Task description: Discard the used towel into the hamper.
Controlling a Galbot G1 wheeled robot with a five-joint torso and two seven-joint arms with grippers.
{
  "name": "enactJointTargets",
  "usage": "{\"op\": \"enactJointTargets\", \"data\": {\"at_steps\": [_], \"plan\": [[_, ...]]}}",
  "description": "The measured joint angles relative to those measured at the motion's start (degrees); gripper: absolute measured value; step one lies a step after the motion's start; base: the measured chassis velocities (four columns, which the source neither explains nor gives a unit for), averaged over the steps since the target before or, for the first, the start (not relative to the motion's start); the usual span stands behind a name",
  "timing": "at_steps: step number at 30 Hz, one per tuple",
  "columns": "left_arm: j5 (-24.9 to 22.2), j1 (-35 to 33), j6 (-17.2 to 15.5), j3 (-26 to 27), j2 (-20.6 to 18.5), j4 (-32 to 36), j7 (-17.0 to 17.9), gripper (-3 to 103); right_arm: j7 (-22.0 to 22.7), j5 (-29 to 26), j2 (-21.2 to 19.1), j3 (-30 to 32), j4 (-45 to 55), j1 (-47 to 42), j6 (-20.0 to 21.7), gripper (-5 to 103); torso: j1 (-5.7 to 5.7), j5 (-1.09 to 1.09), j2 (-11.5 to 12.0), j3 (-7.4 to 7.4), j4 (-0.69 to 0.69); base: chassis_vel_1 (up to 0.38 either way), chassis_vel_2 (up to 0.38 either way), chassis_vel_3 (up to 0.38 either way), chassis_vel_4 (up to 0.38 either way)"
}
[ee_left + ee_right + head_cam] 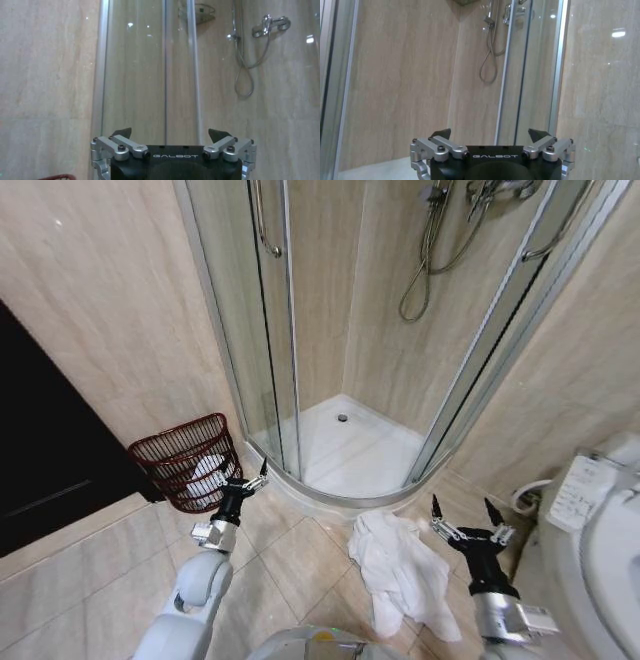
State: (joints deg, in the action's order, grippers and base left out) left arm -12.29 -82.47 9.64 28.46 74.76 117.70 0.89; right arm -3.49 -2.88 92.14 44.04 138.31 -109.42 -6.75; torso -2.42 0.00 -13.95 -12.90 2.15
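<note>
The used towel (400, 570) lies crumpled and white on the tiled floor in front of the shower. The hamper (185, 460), a dark reddish-brown wire basket, stands against the wall to the left with something white inside it; a bit of its rim (57, 176) also shows in the left wrist view. My left gripper (250, 478) hovers open just right of the hamper, nothing between its fingers (170, 133). My right gripper (463, 515) is open and empty (490, 133), held just right of the towel's upper edge.
A curved glass shower enclosure (290, 330) with a raised white tray (350, 450) stands straight ahead. A toilet (600, 530) with a side control panel is at the right. A dark doorway (40, 450) is on the left. Bare floor tiles (290, 560) lie between hamper and towel.
</note>
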Motion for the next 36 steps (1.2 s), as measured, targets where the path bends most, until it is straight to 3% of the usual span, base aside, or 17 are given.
{"op": "enactJointTargets", "data": {"at_steps": [6, 11, 16, 19, 36], "plan": [[-0.05, 1.22, -2.47, -0.93, -0.05, 1.64, 0.19, 100, -0.17, -0.06, 0.00, -0.01, 1.07, 0.15, 1.57, 100, -0.54, 0.00, -1.67, -1.15, 0.00, 0.000, 0.000, 0.000, 0.000], [-0.08, 1.17, -2.54, -0.98, -0.64, 1.65, 0.59, 100, -0.05, 0.53, 0.00, -0.29, 1.83, 1.25, 3.20, 100, -0.78, 0.00, -2.55, -1.77, 0.01, 0.000, 0.000, 0.000, 0.000], [-0.45, 1.59, -3.11, -0.86, -1.12, 0.87, 1.32, 100, 0.91, 1.35, 0.00, -0.75, 4.52, 3.86, 8.48, 100, -1.20, -0.01, -3.79, -2.59, 0.01, 0.000, 0.000, 0.000, 0.000], [-0.54, 2.38, -4.34, -0.82, -1.27, 0.89, 1.63, 100, 2.70, 0.26, 0.00, -0.57, 5.10, 5.89, 13.92, 100, -1.62, 0.00, -4.82, -3.21, 0.01, 0.000, 0.000, 0.000, 0.000], [-0.33, 1.33, -7.39, 0.40, -1.37, 7.28, 2.10, 100, 2.83, -0.70, 0.00, 0.14, 5.06, 7.35, 15.02, 100, -2.86, 0.01, -8.56, -5.70, 0.02, 0.000, 0.000, 0.000, 0.000]]}}
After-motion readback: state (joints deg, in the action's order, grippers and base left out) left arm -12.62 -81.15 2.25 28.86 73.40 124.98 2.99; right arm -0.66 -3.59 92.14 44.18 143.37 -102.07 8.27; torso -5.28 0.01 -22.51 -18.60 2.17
